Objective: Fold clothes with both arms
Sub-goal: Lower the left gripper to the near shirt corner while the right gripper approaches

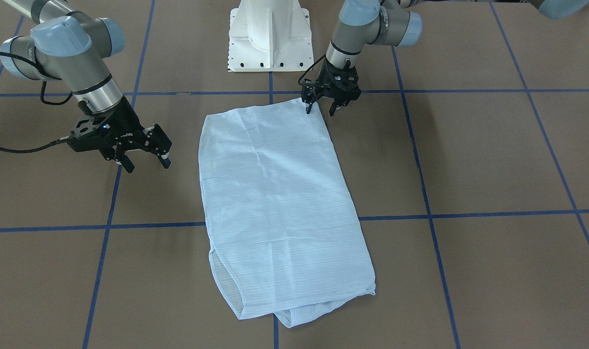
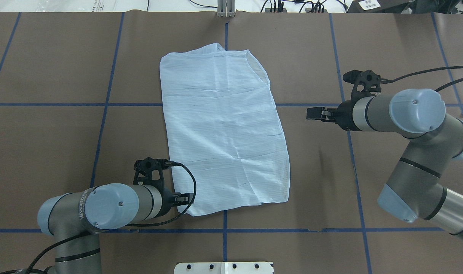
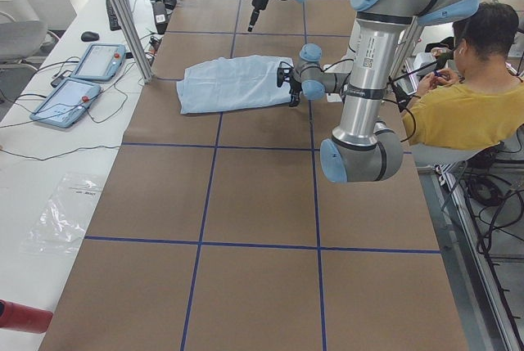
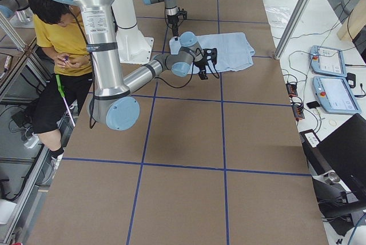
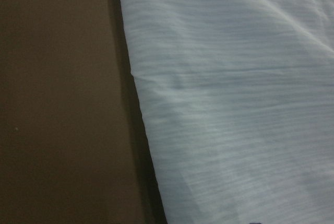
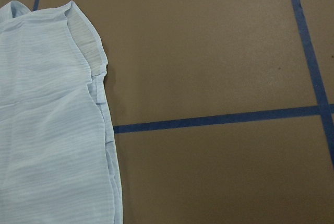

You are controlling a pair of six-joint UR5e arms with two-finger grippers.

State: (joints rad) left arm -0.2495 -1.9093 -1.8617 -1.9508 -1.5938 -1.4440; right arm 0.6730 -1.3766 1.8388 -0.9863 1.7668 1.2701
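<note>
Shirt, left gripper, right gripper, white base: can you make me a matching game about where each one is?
1. shirt
2. left gripper
3. right gripper
4. white base

A. at the shirt's corner nearest the robot
B. over bare table, apart from the shirt
C. lying flat in the middle of the table
D. at the table's edge on the robot's side

Pairs: 1-C, 2-A, 3-B, 4-D

Brown table (image 2: 45, 152), blue tape grid (image 2: 64, 103), folded pale-blue shirt (image 2: 224, 129) on it
</note>
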